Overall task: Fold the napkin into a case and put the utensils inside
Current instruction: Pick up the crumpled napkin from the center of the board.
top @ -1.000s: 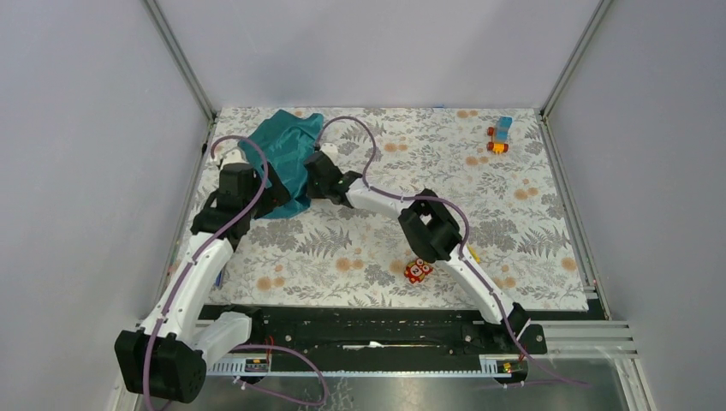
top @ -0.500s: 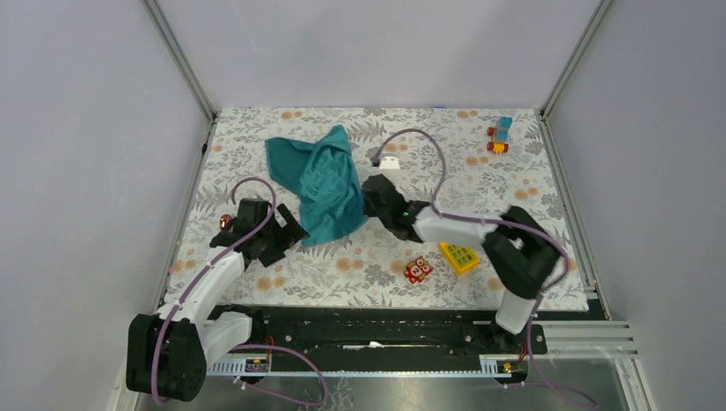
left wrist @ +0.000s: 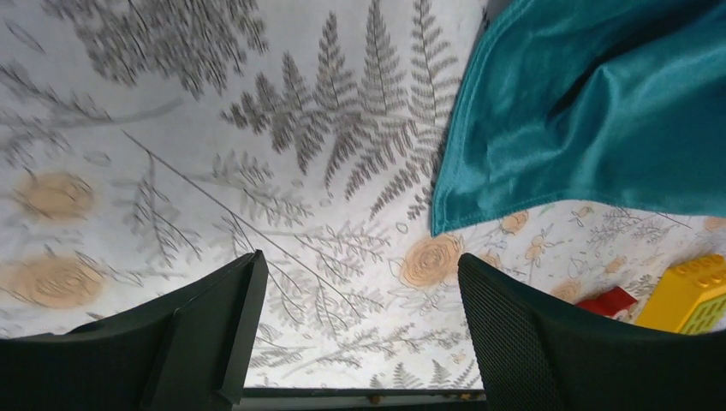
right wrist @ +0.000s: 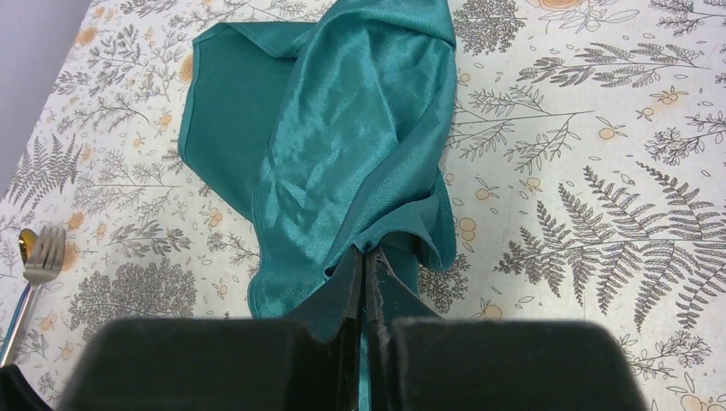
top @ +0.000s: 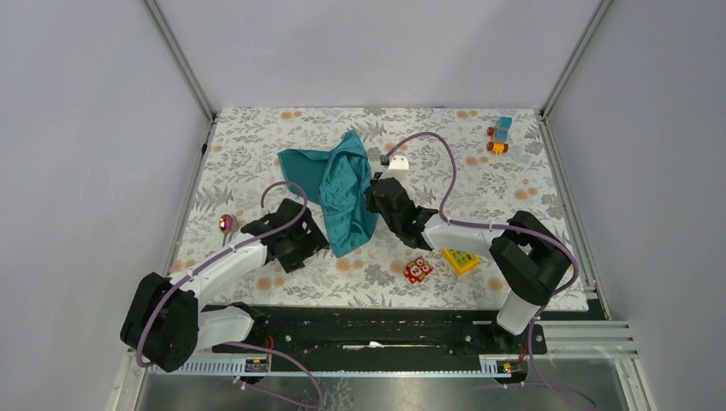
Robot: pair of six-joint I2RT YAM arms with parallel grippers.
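1. Napkin [top: 341,184] first: the teal cloth is a crumpled heap rather than a neat fold. One flap is spread on the tablecloth [top: 514,188], and the rest is drawn up into a ridge that runs to the right gripper [top: 373,204].
2. The right gripper's jaws are pressed to a thin slit with a fold of the cloth caught between them. In its wrist view the shiny fabric fans out ahead of the fingertips and to their left.
3. The left gripper [top: 314,246] stands wide and holds nothing. Between its two fingers [left wrist: 205,334] only fern-printed tablecloth shows.
4. A pointed corner of the napkin lies ahead of the left gripper, toward its right finger, close but not touching it.
5. Of the utensils, a spoon [top: 226,223] with a red bowl lies to the left of the left gripper, beyond its arm and well apart from the cloth. A fork [right wrist: 41,253] lies far to the left of the right gripper, at the edge of that wrist view, also off the cloth.
6. A yellow block [top: 460,259] and a red owl toy [top: 418,270] sit behind the right gripper, beside its forearm.
7. A small toy car [top: 499,135] stands well off to the right of the right gripper, near the table's far corner.
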